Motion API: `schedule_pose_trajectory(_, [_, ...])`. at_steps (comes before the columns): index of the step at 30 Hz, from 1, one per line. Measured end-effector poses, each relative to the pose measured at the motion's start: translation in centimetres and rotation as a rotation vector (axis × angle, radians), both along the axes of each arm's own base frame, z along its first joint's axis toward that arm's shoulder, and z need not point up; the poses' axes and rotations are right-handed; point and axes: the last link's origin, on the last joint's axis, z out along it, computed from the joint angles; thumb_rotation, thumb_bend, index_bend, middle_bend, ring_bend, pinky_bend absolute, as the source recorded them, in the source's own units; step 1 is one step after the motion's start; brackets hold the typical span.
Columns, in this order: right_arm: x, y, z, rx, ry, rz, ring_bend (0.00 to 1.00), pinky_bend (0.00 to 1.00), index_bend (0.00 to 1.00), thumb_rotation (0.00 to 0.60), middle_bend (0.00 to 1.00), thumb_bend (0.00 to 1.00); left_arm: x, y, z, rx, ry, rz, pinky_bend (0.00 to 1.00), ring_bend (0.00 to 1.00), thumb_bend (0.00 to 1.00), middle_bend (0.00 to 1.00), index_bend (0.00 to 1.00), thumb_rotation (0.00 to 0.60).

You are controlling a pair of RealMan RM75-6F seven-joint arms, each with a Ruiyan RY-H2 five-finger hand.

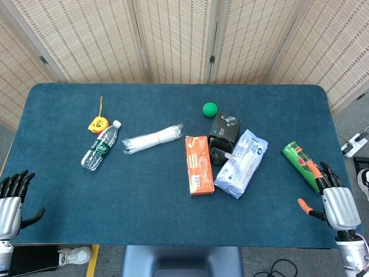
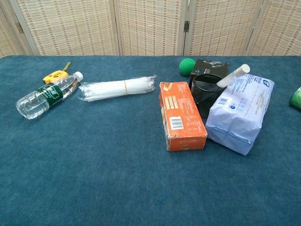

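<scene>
Where carpet lies blue, crinkled green packet (image 1: pixel 300 157)

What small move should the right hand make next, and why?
Probably ease the right hand forward and a little inward onto the green tube. Its fingertips are still well above the tube's near end, the hand holds nothing with fingers apart, and the tube lies flat on the table, apart from the white packet.
</scene>
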Motion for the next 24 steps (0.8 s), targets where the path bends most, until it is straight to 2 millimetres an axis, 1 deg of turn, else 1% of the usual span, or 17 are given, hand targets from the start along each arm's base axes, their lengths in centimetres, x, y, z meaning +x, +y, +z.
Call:
schedule_pose_trajectory(6, [-0.1, 1.1, 0.7, -0.036, 0.005, -0.031, 0.03, 0.15, 0.08, 0.600, 0.16, 0.18, 0.2, 0.1, -0.2, -0.004, -0.001, -0.014, 0.07, 0.07, 0.26, 0.10, 0.13, 0.600])
schedule_pose_trajectory(13, [0.1, 0.9, 0.5, -0.029, -0.007, -0.014, 0.05, 0.15, 0.13, 0.600, 0.19, 0.18, 0.0, -0.2, -0.1, -0.004, -0.009, -0.011, 0.07, 0.07, 0.26, 0.10, 0.13, 0.600])
schedule_pose_trajectory(16, [0.3, 0.2, 0.3, -0.039, -0.017, -0.011, 0.07, 0.15, 0.19, 0.600, 0.23, 0.21, 0.0, -0.3, -0.1, -0.007, -0.009, -0.012, 0.07, 0.07, 0.26, 0.10, 0.13, 0.600])
schedule_pose_trajectory(19, [0.4, -0.9, -0.1, -0.028, -0.027, -0.011, 0.08, 0.15, 0.25, 0.600, 0.25, 0.21, 0.1, -0.3, -0.1, -0.012, -0.010, -0.017, 0.07, 0.07, 0.26, 0.10, 0.13, 0.600])
schedule_pose_trajectory(22, [0.8, -2.5, -0.9, 0.003, -0.038, -0.004, 0.09, 0.15, 0.29, 0.600, 0.26, 0.21, 0.1, -0.3, 0.0, -0.010, -0.011, -0.016, 0.07, 0.07, 0.26, 0.10, 0.13, 0.600])
schedule_pose_trajectory(24, [1.3, -4.1, -1.5, 0.030, -0.045, 0.005, 0.09, 0.15, 0.32, 0.600, 0.26, 0.21, 0.0, -0.4, 0.1, -0.009, -0.012, -0.012, 0.07, 0.07, 0.26, 0.10, 0.13, 0.600])
